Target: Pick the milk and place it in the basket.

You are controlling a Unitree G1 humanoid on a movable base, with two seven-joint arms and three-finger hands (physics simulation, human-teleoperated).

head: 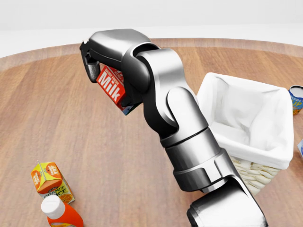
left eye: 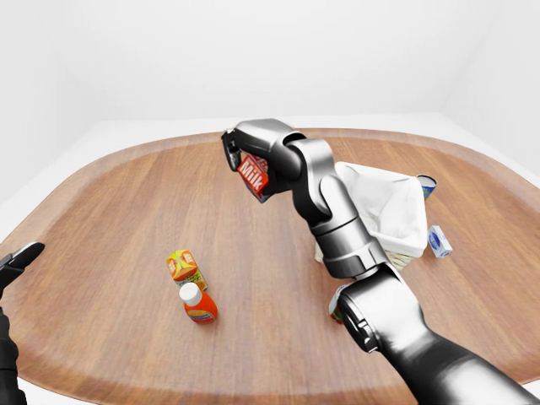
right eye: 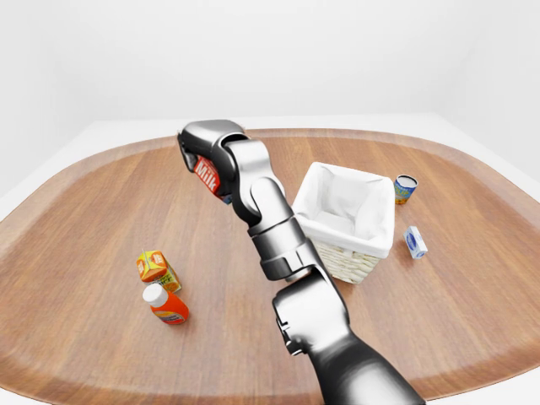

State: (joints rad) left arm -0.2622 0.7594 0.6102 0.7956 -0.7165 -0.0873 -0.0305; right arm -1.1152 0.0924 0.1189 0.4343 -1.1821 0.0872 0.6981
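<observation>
Milk carton in raised right hand

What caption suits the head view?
Right hand holds the milk carton above the table, left of the basket.

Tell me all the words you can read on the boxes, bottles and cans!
"Milk": white letters on the red milk carton held in the right robot hand.
"ORANGE": on the orange juice box, with a smaller line above it too blurred to read.
Orange bottle: no text visible.
Blue can: label too small to read.
Small blue-and-white box: print too small to read.
</observation>
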